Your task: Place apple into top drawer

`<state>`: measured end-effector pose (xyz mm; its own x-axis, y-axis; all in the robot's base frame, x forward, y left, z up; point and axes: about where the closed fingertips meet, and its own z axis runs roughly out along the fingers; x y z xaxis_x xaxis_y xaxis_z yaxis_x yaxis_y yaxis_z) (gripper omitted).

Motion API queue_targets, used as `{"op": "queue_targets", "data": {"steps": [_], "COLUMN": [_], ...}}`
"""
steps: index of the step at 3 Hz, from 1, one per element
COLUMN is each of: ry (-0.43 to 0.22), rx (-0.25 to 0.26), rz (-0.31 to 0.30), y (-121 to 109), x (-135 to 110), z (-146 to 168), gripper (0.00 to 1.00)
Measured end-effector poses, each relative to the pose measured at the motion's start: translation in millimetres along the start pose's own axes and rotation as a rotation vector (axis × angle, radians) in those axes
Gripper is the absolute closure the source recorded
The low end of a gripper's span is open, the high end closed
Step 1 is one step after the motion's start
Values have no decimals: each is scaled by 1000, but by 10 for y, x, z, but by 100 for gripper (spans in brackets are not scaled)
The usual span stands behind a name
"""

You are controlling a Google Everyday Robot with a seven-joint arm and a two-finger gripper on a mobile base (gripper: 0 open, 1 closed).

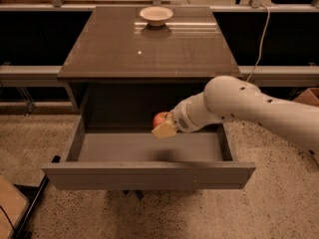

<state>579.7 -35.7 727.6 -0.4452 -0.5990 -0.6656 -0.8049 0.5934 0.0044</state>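
Warm, fairly dim light from overhead; glare streaks the cabinet top [109, 49] beside the bowl [156, 15]. The gripper [164, 126], clasping the apple [159, 118] above the top drawer [149, 176], casts a soft shadow on its floor; the recess behind is near-black, perhaps underexposed.

Speckled floor [279, 203] in warm, dim light around a glossy brown-topped table [149, 54]. Behind it, black panels [30, 39], a grey rail [30, 73] and a pale cable [261, 39] hanging at right. End effector [164, 129] low before the table's front, near centre.
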Motion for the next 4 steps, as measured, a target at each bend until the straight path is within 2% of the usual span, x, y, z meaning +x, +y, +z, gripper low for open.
{"op": "queue_targets", "data": {"steps": [1,2,4], "ry": [14,29,13], "rx": [28,34,-31], "rz": [52,92,168], "y": [-129,-246,-189], "x": [150,264,423], "z": [408,635,685], "gripper": [100,82,35]}}
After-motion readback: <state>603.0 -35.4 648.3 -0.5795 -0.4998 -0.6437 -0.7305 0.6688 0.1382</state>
